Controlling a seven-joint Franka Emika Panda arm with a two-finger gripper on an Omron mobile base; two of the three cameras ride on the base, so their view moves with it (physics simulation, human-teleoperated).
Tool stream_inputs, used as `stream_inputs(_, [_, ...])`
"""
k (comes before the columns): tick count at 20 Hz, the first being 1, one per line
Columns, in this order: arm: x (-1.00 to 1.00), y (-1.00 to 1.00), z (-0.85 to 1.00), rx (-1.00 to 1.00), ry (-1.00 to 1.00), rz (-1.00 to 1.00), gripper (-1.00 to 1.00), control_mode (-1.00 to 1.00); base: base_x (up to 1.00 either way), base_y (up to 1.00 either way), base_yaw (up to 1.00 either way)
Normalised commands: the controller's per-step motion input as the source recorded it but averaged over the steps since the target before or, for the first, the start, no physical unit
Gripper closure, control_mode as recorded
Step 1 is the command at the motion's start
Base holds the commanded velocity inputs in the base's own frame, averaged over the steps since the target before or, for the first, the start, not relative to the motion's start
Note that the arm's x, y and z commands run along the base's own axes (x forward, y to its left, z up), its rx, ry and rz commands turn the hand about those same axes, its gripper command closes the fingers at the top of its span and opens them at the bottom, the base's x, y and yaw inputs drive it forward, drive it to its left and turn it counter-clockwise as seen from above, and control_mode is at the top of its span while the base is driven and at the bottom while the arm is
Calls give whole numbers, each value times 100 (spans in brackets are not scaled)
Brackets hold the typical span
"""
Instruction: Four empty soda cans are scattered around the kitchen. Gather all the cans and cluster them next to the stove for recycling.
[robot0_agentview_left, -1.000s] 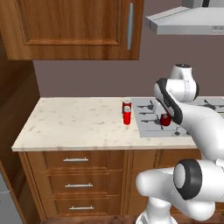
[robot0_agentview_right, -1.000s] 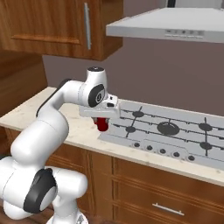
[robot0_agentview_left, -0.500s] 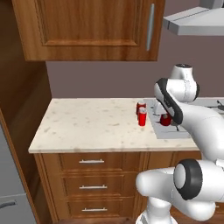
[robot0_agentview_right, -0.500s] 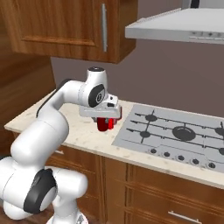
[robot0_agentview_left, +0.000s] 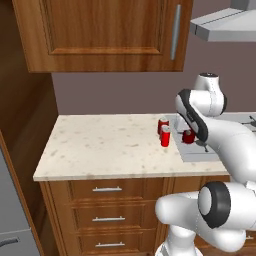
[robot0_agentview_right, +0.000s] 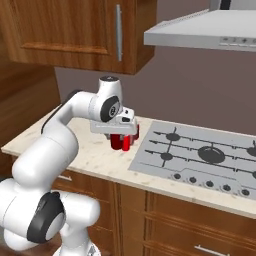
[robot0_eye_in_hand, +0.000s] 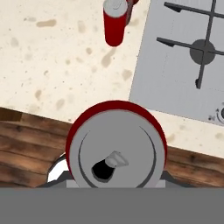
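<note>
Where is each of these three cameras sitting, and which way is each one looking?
Left base view: behind the arm on its left, looking forward and down at the counter, the soda cans and the stove; the white arm rises at lower right.
Right base view: behind on the right, facing the stove and the hood; the arm rises at lower left, its gripper over the cans.
Hand view: on the hand, looking down past the held can.
Shared: all see the stove and counter cans.
</note>
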Motion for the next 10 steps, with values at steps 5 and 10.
stream_inputs(5, [24,22,-35,0,8,-3,100,-100,16,9,-3])
stream_inputs(10, [25,41,-59,0,15,-4,100,-100,0,0,0])
